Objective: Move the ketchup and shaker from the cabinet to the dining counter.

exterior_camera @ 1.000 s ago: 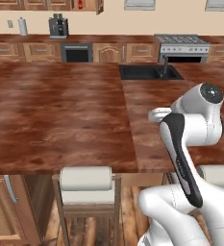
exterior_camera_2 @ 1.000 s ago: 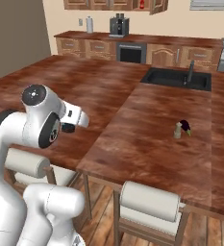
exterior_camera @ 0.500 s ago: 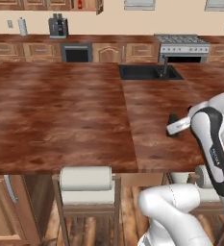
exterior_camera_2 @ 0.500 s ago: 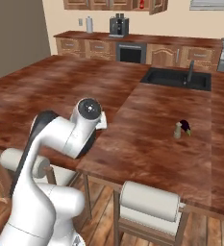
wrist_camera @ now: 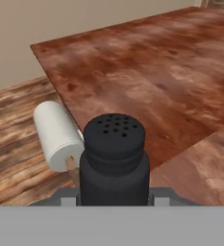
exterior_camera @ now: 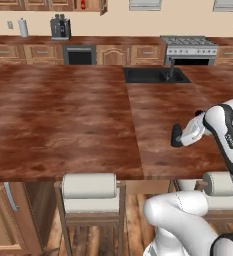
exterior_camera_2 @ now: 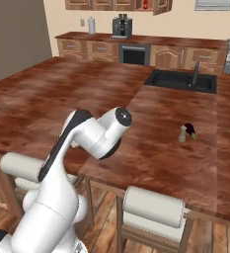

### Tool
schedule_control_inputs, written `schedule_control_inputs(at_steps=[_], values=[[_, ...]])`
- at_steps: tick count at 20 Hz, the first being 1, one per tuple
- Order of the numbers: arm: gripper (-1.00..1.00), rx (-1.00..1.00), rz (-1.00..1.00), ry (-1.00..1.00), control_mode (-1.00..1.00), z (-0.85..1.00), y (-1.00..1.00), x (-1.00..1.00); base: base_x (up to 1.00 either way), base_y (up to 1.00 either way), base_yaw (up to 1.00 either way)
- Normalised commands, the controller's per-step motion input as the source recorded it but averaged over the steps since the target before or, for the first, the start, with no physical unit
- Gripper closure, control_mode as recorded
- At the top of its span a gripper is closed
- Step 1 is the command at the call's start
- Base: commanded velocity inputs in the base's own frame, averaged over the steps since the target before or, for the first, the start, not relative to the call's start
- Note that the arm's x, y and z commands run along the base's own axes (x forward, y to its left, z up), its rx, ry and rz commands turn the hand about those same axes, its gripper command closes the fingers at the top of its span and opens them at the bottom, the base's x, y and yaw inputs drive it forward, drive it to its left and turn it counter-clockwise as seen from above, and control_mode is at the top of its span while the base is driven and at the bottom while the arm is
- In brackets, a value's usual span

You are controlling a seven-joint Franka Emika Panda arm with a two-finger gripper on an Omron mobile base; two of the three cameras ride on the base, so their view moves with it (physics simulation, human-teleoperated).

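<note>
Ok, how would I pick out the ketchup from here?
Find the coffee machine on the far wall counter. Above it and a little right, the wall cabinet stands open. The ketchup is the small red bottle inside, the one bright red spot among brown wood.

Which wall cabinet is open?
The wall cabinet up and to the right of the coffee machine. Its door stands swung out and the red ketchup shows inside. The cabinet doors to its left are shut.
</note>
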Motion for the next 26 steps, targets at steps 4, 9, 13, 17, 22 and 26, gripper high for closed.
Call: schedule_control_inputs(at_steps=[4, 9, 13, 17, 22, 26], values=[[1.0, 0.01, 0.12, 0.01, -1.0, -0.35, 0.0, 0.54, 0.0, 0.0, 0.0], [1.0, 0.06, 0.09, 0.02, -1.0, -0.35, 0.0, 0.6, 0.0, 0.0, 0.0], [1.0, 0.02, 0.06, 0.0, -1.0, -0.43, 0.03, 0.39, 0.0, 0.0, 0.0], [1.0, 0.0, 0.07, -0.05, -1.0, -0.47, 0.04, 0.36, 0.0, 0.0, 0.0], [1.0, -0.01, 0.1, 0.0, -1.0, -0.5, 0.0, 0.3, 0.0, 0.0, 0.0], [1.0, 0.0, 0.05, -0.01, -1.0, -0.4, 0.0, 0.39, 0.0, 0.0, 0.0]])
